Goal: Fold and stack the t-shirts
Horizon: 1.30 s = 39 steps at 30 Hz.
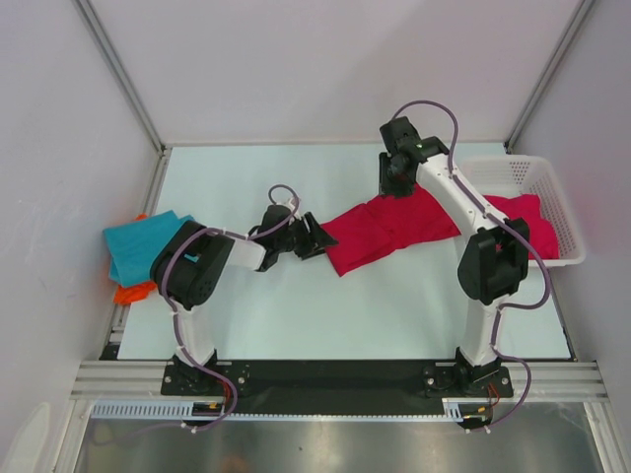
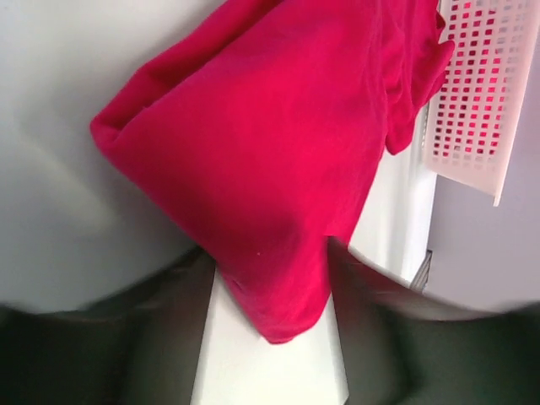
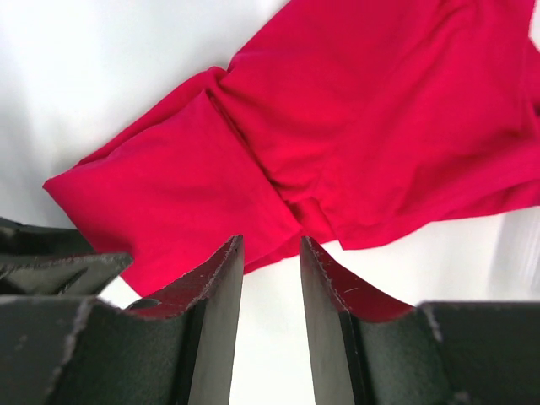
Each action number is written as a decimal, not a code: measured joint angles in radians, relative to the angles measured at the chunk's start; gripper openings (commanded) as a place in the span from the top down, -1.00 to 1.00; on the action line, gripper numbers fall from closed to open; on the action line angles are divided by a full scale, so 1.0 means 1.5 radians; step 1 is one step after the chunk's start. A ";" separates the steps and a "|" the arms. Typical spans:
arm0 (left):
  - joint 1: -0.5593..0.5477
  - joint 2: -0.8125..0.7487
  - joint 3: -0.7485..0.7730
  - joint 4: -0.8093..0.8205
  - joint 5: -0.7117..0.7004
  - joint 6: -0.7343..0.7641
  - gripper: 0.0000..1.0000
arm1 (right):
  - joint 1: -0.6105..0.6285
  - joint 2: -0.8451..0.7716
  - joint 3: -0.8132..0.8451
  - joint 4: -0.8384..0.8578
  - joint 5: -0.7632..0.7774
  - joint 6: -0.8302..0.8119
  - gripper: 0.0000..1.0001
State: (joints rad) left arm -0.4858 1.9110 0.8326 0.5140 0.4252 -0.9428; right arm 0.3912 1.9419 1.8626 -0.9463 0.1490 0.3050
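Note:
A crimson t-shirt (image 1: 394, 225) lies partly folded into a long strip across the middle of the table, its right end reaching toward the basket. My left gripper (image 1: 321, 239) is open at the shirt's left end. In the left wrist view the shirt's corner (image 2: 278, 312) lies between my wide-apart fingers (image 2: 126, 337), and the gripper (image 2: 270, 346) is not closed on it. My right gripper (image 1: 391, 184) hovers over the shirt's far edge. Its fingers (image 3: 215, 295) stand a little apart with the cloth's edge and bare table showing between them; the gripper (image 3: 272, 253) holds nothing. A teal shirt (image 1: 143, 241) lies on an orange one (image 1: 133, 292) at the far left.
A white mesh basket (image 1: 552, 187) stands at the right edge with more crimson cloth (image 1: 532, 222) in it; it also shows in the left wrist view (image 2: 481, 93). Grey walls enclose the table on three sides. My left gripper shows at the left of the right wrist view (image 3: 51, 261).

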 measured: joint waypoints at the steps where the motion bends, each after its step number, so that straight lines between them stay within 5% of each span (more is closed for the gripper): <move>1: -0.001 0.004 0.004 0.000 0.001 -0.003 0.53 | 0.000 -0.006 0.000 -0.003 0.002 -0.001 0.24; 2: -0.002 0.009 0.006 0.001 -0.001 -0.005 0.71 | 0.000 -0.012 0.000 -0.005 0.004 -0.002 0.24; 6: -0.004 0.037 0.006 0.028 0.014 -0.019 0.87 | -0.002 -0.037 -0.009 -0.009 0.012 -0.003 0.24; 13: -0.004 0.002 -0.026 0.020 0.020 -0.013 0.87 | -0.002 -0.081 -0.053 -0.010 0.016 -0.002 0.24; 30: 0.018 -0.512 -0.273 -0.244 -0.047 0.094 0.77 | 0.036 -0.158 -0.211 0.043 -0.015 0.033 0.24; 39: 0.008 -0.356 -0.123 -0.300 -0.051 0.116 0.81 | 0.032 -0.207 -0.214 0.046 -0.013 0.036 0.23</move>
State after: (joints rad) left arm -0.4736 1.3777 0.6476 0.0643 0.3492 -0.7681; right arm 0.4389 1.6318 1.5414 -0.8780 0.1295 0.3588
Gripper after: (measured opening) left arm 0.111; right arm 0.382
